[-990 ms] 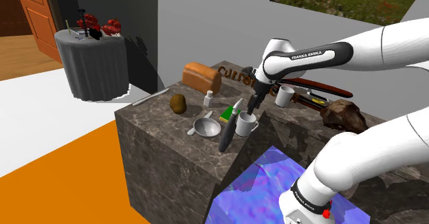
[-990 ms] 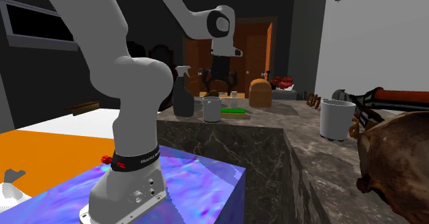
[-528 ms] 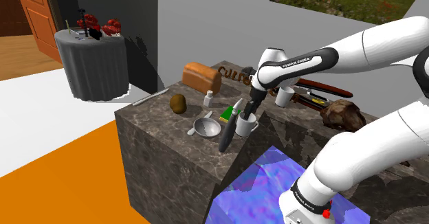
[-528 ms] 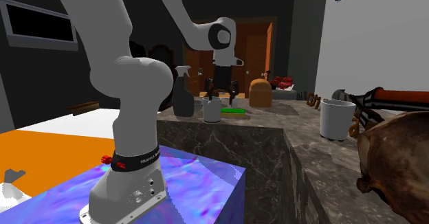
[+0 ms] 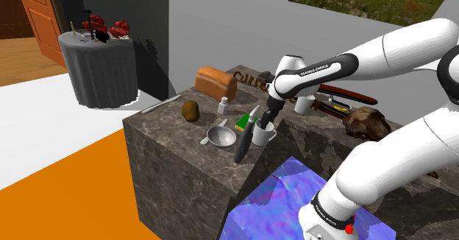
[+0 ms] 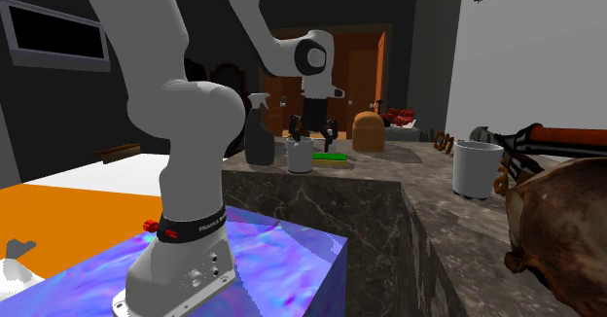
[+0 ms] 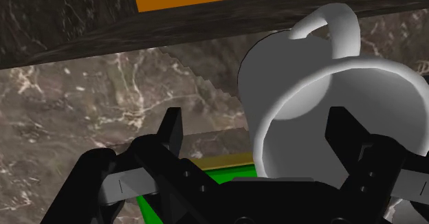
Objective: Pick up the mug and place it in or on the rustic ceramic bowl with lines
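Presently, in the shoulder view, the gripper (image 5: 264,121) hangs at the rim of the white mug (image 5: 263,135), which stands upright on the dark marble counter (image 5: 176,165). The grey bowl (image 5: 221,136) sits towards that view's left of the mug, apart from it. A dark spray bottle (image 5: 243,144) stands between the two on the near side, and a green item (image 5: 244,121) lies just beyond.

In the second exterior view, the gripper (image 6: 312,133) sits just above the mug (image 6: 300,157), with the spray bottle (image 6: 259,130) upright on that view's left.

In the wrist view, the fingers (image 7: 172,130) stand apart and straddle the mug's (image 7: 323,92) wall, one outside and one over its opening. The outer finger is clear of the wall, so nothing is clasped.
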Robot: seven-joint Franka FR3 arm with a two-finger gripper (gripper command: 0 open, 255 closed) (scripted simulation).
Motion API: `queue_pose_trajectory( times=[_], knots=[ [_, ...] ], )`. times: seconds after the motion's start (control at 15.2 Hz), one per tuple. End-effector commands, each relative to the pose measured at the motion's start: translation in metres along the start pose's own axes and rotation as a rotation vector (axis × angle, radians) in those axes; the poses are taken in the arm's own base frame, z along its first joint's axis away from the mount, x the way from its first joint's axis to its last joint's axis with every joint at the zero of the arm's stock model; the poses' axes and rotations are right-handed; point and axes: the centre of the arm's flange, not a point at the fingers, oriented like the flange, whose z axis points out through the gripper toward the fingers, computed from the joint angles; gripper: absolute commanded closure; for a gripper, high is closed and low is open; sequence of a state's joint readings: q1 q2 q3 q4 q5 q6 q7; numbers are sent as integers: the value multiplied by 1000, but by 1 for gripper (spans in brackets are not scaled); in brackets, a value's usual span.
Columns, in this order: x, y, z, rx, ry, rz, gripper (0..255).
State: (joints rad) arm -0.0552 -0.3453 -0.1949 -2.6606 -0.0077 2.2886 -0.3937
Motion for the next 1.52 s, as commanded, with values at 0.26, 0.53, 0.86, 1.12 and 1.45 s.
queue_pose_trajectory(
  times=[0.26,0.53,0.86,1.12,1.45],
  knots=[
    [0,0,0,0,0,0,255],
    [0,0,0,0,0,0,255],
    [0,-1,-16,0,0,0,255],
    [0,-3,-37,0,0,0,255],
    [0,-4,-63,0,0,0,255]
  ],
)
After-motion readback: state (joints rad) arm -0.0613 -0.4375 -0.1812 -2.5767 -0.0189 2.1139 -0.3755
